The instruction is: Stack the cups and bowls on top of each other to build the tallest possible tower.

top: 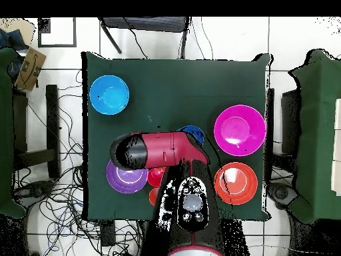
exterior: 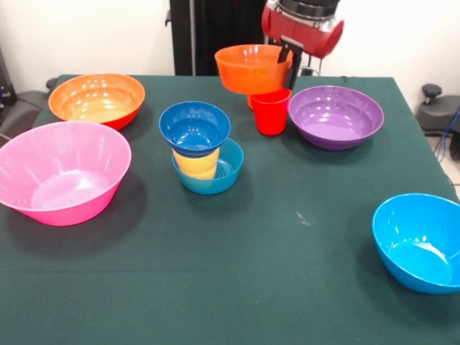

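Gripping the rim of the small orange bowl, the gripper hangs at the far side of the green table, one dark finger showing inside the bowl's wall. That bowl is lifted clear, tilted slightly, with something orange just visible beneath it. Touching its lower edge in the front view stands the red cup, upright, just beside the purple bowl.

Nearer the middle sits the tower: a light blue bowl at the bottom, the yellow cup inside it, and a dark blue bowl perched on that cup. It lies in front of the gripper, well apart.

Off to one side are the large pink bowl and large orange bowl; the bright blue bowl rests alone at the opposite near corner.
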Controlling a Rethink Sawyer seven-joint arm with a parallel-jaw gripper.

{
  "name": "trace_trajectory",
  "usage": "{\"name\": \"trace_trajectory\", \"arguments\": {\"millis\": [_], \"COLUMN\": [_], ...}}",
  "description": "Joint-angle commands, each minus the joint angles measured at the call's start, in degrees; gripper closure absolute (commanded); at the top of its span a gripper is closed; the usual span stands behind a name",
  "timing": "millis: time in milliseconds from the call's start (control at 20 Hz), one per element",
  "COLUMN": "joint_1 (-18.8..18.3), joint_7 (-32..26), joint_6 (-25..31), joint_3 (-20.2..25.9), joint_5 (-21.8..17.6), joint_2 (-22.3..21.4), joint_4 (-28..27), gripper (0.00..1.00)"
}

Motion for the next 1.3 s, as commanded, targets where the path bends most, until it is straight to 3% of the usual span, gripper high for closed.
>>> {"name": "trace_trajectory", "arguments": {"millis": [50, 700, 1300], "joint_1": [-2.58, -8.31, -9.99], "joint_7": [-13.7, -16.88, -15.71], "joint_6": [1.69, 3.88, 4.74], "joint_3": [9.04, 14.22, 16.03], "joint_5": [-5.21, -7.32, -9.85], "joint_2": [3.43, 2.64, 3.05], "joint_4": [-4.06, -3.17, -3.03], "gripper": [1.0, 1.0, 1.0]}}
